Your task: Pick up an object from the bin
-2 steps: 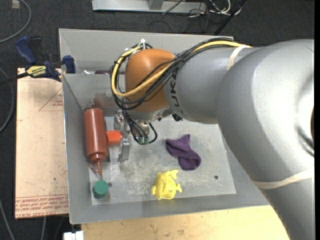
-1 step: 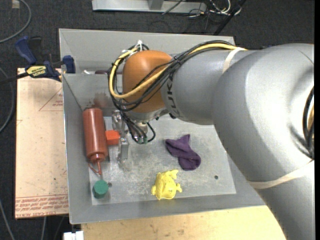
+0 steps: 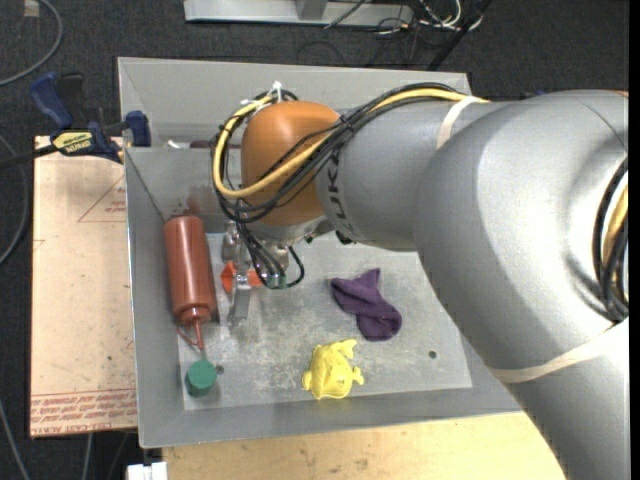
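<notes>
- the arm (image 3: pixel 480 188) reaches into the grey metal bin (image 3: pixel 300 413) from the view's right, with its orange cover (image 3: pixel 285 163) and looped yellow and black cables (image 3: pixel 232 143) over the bin's far left part.
- the gripper (image 3: pixel 240 313) hangs low over the bin floor, left of the middle, and points down.
- whether the gripper is open or closed cannot be told, nor whether it has hold of anything.
- a red-brown squeeze bottle (image 3: pixel 189 268) lies just beside the gripper, along the bin's left wall, with its nozzle pointing toward the near edge.
- a small orange-red bit (image 3: pixel 229 279) shows between the bottle and the gripper; it is unclear whether it belongs to the robot or lies in the bin.
- a round green cap (image 3: pixel 201 377) sits in the near left corner, close to the nozzle tip.
- a crumpled purple cloth (image 3: pixel 368 305) lies near the bin's middle, apart from the gripper.
- a yellow turtle-shaped toy (image 3: pixel 332 370) lies by the near edge, in front of the purple cloth.
</notes>
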`<state>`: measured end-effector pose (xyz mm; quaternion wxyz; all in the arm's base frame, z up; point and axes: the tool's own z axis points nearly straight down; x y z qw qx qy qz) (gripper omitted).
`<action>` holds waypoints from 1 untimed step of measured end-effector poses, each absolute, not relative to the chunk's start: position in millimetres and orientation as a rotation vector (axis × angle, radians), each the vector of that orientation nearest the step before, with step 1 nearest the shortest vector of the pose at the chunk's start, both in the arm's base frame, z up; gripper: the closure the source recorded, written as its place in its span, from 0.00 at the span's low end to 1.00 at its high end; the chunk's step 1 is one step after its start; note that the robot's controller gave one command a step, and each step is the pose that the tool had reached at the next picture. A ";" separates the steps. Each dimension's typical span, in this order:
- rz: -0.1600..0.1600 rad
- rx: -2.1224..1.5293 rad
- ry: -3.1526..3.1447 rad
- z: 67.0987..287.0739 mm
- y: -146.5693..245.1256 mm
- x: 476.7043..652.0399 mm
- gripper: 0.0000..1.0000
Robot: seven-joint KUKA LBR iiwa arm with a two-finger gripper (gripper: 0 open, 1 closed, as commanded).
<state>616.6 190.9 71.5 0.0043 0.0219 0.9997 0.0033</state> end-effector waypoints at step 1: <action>0.012 -0.055 3.125 74.6 187.5 617.0 1.00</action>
